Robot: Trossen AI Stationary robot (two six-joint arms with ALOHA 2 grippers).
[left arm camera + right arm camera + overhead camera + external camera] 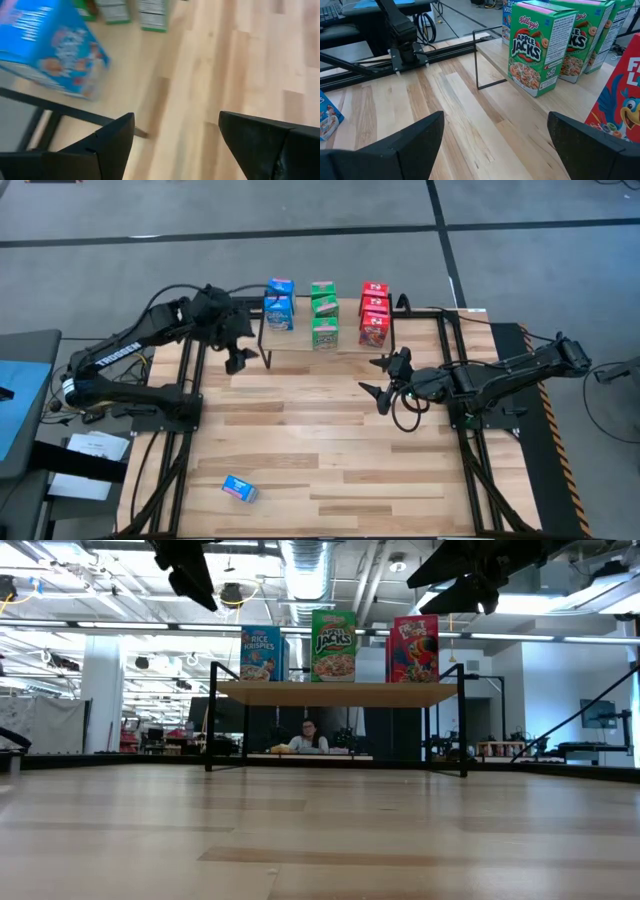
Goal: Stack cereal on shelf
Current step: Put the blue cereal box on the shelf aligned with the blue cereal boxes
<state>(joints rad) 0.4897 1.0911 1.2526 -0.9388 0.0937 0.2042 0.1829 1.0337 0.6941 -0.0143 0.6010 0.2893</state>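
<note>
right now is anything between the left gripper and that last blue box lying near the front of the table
Nothing visible. The left gripper hangs open by the shelf, and only bare tabletop lies between it and the lone blue box. The right gripper is off to the side.

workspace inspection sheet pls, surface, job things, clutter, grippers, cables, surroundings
surface: slatted wooden tabletop, mostly bare
job's things: shelf carries blue boxes, green boxes and red boxes in three rows; one blue box lies alone on the tabletop, near the front edge
clutter: nothing seen
grippers: left gripper beside the shelf's left end, jaws open, empty; right gripper in front of the shelf's right end, jaws open, empty
cables: black loops under the right arm
surroundings: person seated beyond the shelf; papers on the floor at left
</note>
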